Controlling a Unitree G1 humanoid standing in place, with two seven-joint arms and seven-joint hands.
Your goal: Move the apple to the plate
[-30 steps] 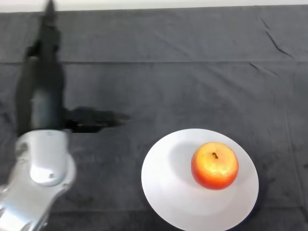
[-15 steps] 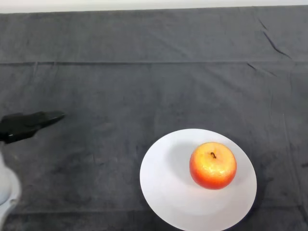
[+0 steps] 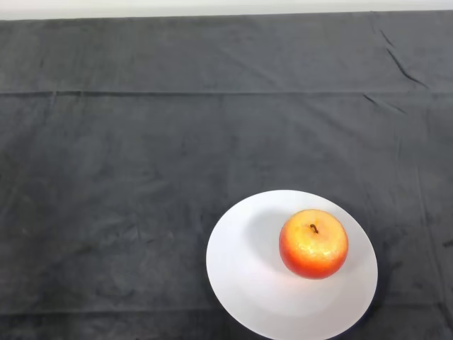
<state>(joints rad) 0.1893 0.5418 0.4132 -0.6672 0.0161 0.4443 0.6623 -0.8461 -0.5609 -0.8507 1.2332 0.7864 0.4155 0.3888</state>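
The apple (image 3: 313,243), red and orange with its stem end up, sits upright on the plate (image 3: 244,269), right of the plate's middle and nearer its far rim than its near one. The white round plate lies on the dark cloth (image 3: 141,156) in the lower right of the view, its near edge cut off by the bottom of the frame. The cloth covers the whole table, with long folds running across it near the far side and small creases at the upper right.
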